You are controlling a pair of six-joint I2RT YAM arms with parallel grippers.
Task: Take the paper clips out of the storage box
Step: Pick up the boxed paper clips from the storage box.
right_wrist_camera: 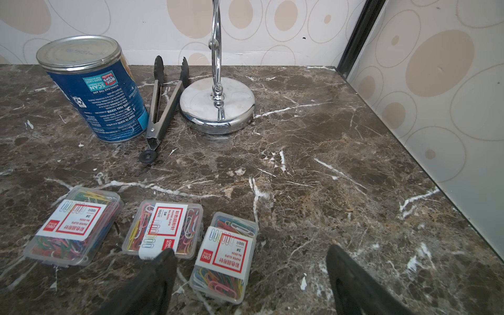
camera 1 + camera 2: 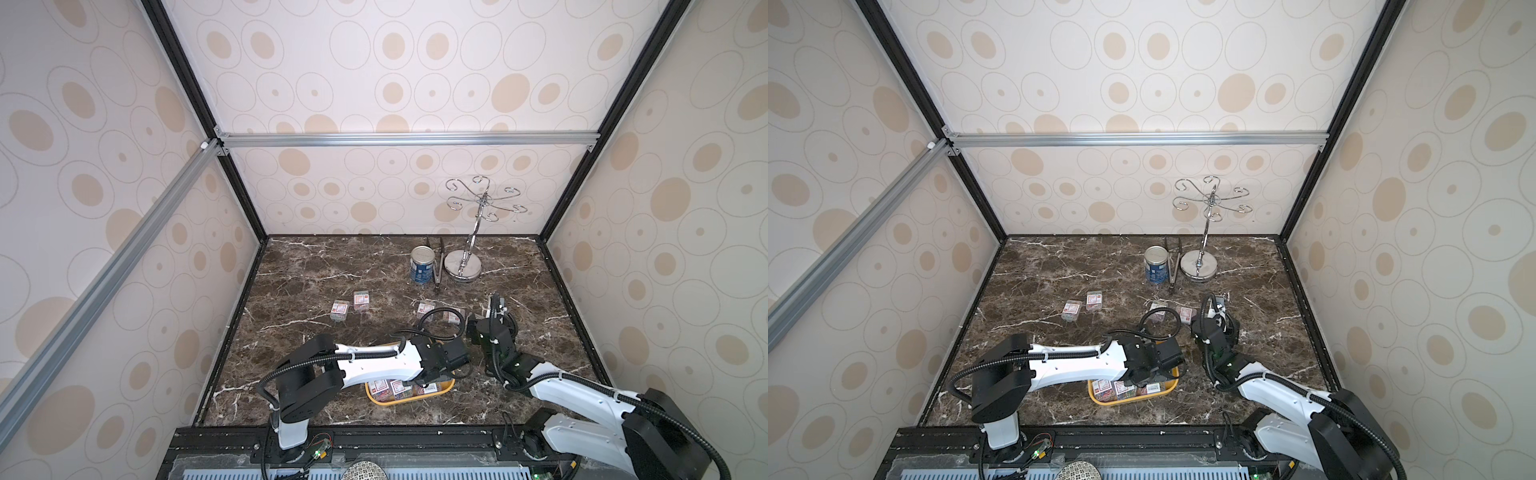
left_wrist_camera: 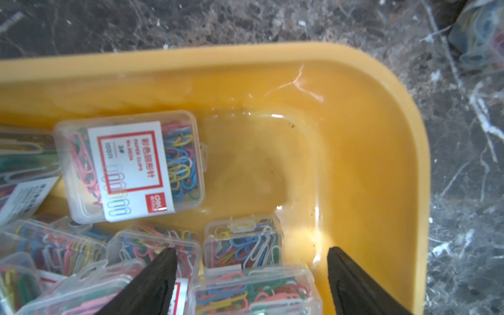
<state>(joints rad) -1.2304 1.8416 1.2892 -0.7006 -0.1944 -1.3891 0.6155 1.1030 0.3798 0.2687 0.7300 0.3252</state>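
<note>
Five cases of paper clips (image 1: pixel 223 256) outside one storage box (image 3: pixel 381 141) (more inside, uncountable); one can (image 1: pixel 92 87); one tongs (image 1: pixel 161 109); one stand (image 1: pixel 216 105).

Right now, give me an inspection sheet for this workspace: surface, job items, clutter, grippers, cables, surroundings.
Surface: dark brown marble-look tabletop, white veins.
Job's things: shallow yellow plastic tray holds several clear plastic cases of coloured paper clips; five more lie on the tabletop.
Clutter: blue-labelled tin can, metal tongs, chrome hook stand.
Grippers: left gripper open above the tray's cases; right gripper open, empty.
Cables: black corrugated hoses along both arms; no snag seen.
Surroundings: oval-patterned wall panels, aluminium frame.
</note>
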